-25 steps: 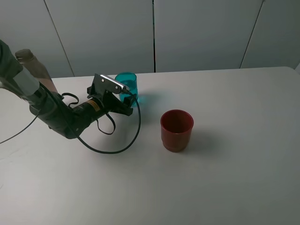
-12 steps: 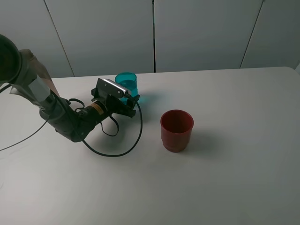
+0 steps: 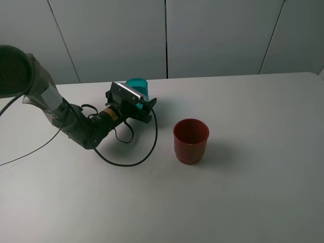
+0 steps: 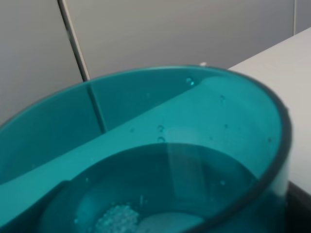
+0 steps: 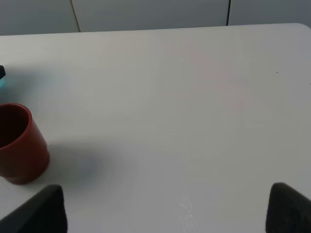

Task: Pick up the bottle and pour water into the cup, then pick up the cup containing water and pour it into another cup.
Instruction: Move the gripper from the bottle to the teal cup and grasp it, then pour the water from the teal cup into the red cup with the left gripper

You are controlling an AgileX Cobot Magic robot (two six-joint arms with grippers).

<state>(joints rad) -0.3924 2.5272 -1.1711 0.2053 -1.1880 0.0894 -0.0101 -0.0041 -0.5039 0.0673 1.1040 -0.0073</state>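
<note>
The teal cup (image 3: 137,85) stands at the back of the white table (image 3: 243,192), and it fills the left wrist view (image 4: 160,145) with water in its bottom. My left gripper (image 3: 143,105) is open, its jaws on either side of the cup's lower half. The dark red cup (image 3: 191,140) stands upright and empty to the right, also seen in the right wrist view (image 5: 19,145). My right gripper (image 5: 167,213) hangs open above bare table, its fingertips (image 5: 48,208) far apart. Only a sliver of the bottle (image 3: 43,78) shows behind my left arm.
A black cable (image 3: 147,147) loops from the left wrist onto the table in front of the arm. Grey wall panels (image 3: 217,35) close off the back edge of the table.
My left arm has pushed right and forward, bringing the open gripper further around the teal cup. The arm now covers most of the bottle. Both cups have stayed put.
</note>
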